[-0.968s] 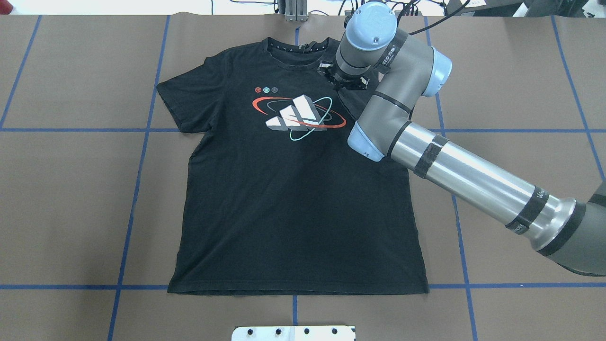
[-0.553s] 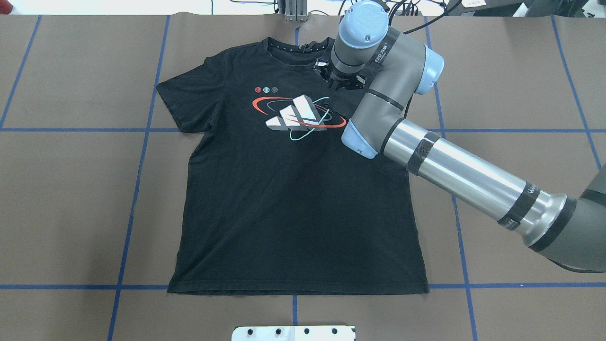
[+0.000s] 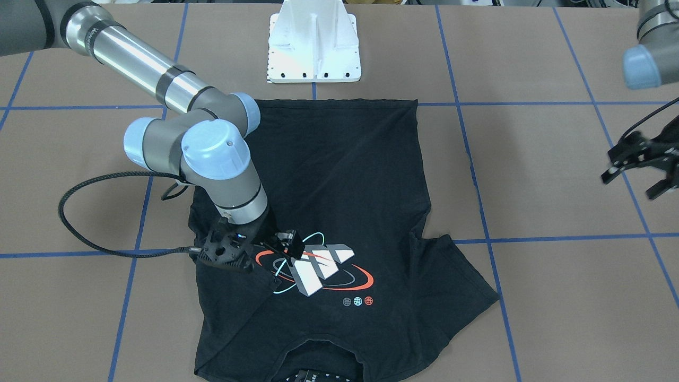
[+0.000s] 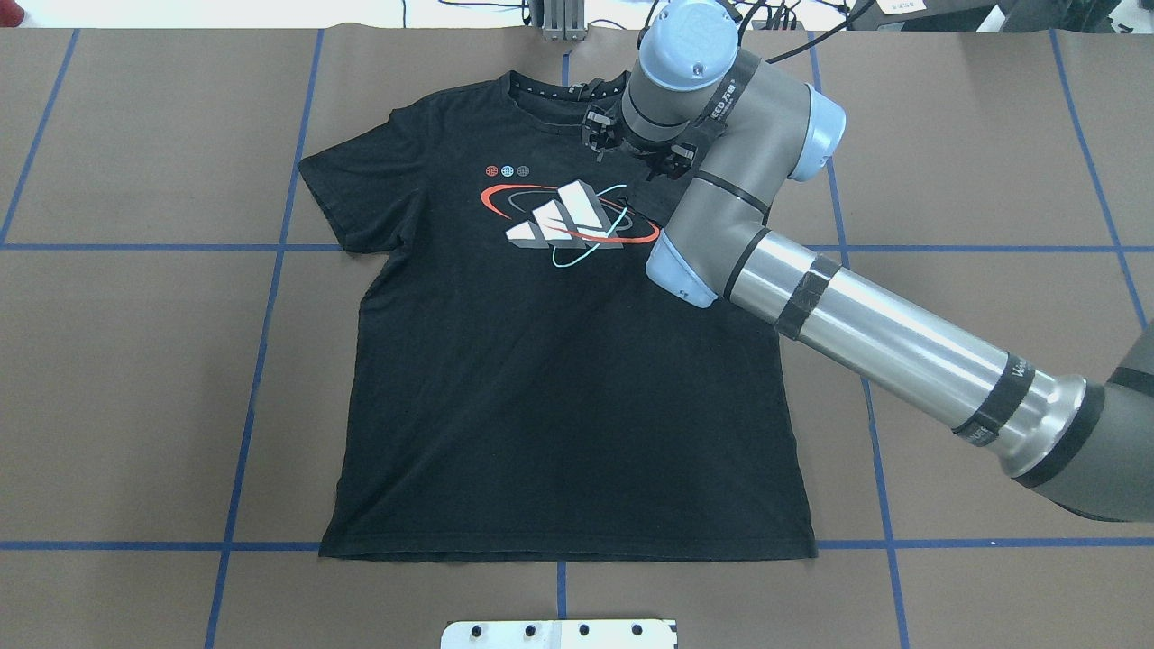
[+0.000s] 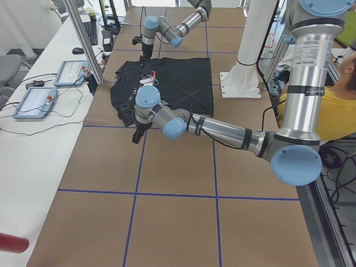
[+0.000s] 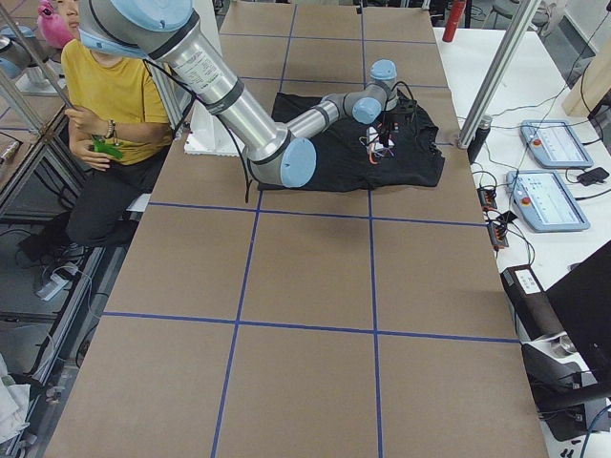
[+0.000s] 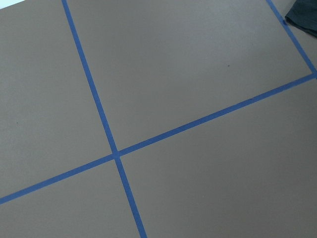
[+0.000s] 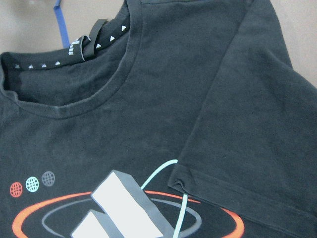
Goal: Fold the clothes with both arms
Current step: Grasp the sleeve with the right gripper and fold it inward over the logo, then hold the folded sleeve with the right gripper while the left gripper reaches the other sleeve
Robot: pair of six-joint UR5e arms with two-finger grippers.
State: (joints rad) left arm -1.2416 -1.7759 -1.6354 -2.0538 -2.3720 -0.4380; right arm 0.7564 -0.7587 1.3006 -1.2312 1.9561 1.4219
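Right gripper (image 3: 249, 253) spread, holding nothing, over sleeve (image 8: 247, 124) folded onto T-shirt (image 4: 541, 379) chest. Lift straight up (don't drag it); left gripper (image 3: 634, 183) also spread, off left.

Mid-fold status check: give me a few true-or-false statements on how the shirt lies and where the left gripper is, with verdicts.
1. The T-shirt lies with its logo facing up. True.
2. The sleeve on the robot's right is folded in over the chest. True.
3. The left gripper hovers over the shirt. False: it is open over bare table, off to the shirt's side.
4. The hem is folded up to the collar. False: it lies flat at the edge nearest the robot.
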